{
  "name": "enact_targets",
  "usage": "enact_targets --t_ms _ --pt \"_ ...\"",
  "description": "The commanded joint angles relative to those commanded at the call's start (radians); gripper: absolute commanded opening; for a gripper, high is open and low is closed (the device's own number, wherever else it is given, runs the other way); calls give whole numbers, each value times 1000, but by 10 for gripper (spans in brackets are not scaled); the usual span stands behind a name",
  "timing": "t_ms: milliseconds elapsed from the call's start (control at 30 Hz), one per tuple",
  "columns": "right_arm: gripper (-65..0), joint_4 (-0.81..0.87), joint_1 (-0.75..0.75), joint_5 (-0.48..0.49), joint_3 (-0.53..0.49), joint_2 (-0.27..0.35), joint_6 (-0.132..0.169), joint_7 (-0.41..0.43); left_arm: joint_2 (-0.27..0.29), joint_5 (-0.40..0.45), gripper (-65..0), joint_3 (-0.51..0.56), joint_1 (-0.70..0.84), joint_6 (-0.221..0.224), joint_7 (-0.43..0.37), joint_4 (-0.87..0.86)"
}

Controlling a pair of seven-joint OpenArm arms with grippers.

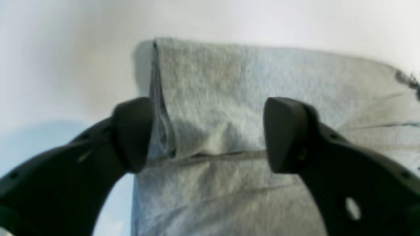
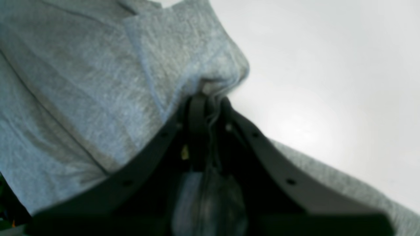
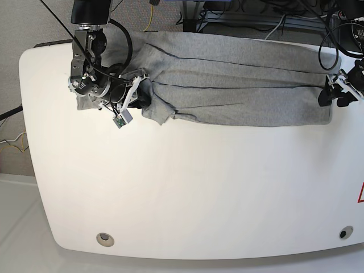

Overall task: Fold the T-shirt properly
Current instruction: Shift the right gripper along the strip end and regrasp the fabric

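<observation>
The heather-grey T-shirt (image 3: 239, 85) lies spread in a long band across the far part of the white table, plain side up. My right gripper (image 3: 140, 98) sits at the shirt's left end, shut on a bunched fold of it. The right wrist view shows the fabric (image 2: 82, 82) pinched at the closed fingertips (image 2: 206, 98) and lifted off the table. My left gripper (image 3: 332, 98) is at the shirt's right edge. The left wrist view shows it (image 1: 208, 137) open, fingers (image 1: 285, 134) straddling a folded layer of the T-shirt (image 1: 229, 82), nothing held.
The white table (image 3: 182, 187) stretches toward the front edge. A small tag (image 3: 121, 120) dangles from the right arm's cable. Cables and equipment legs (image 3: 227, 14) crowd the floor behind the table. A round hole (image 3: 103, 239) sits near each front corner.
</observation>
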Motion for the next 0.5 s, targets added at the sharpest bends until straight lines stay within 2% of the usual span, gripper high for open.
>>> enact_targets --t_ms 33,100,167,367,433,500 --pt "-646 1 0 1 2 1 0 -1 1 -3 -302 -1 0 0 6 2" --pt "-650 5 1 14 0 3 1 -2 12 -10 -431 0 -3 0 46 13" --pt "-650 14 0 20 1 3 1 -4 19 -2 -474 -5 -5 0 57 19" --pt "-650 62 -3 50 0 2 1 -27 39 21 -520 -22 -3 0 69 45" --pt "-650 129 -2 78 -10 -10 1 -35 53 22 -536 -55 -7 0 90 75" --pt "-650 150 -2 88 -12 -13 1 -40 57 23 -527 -61 -7 0 90 84"
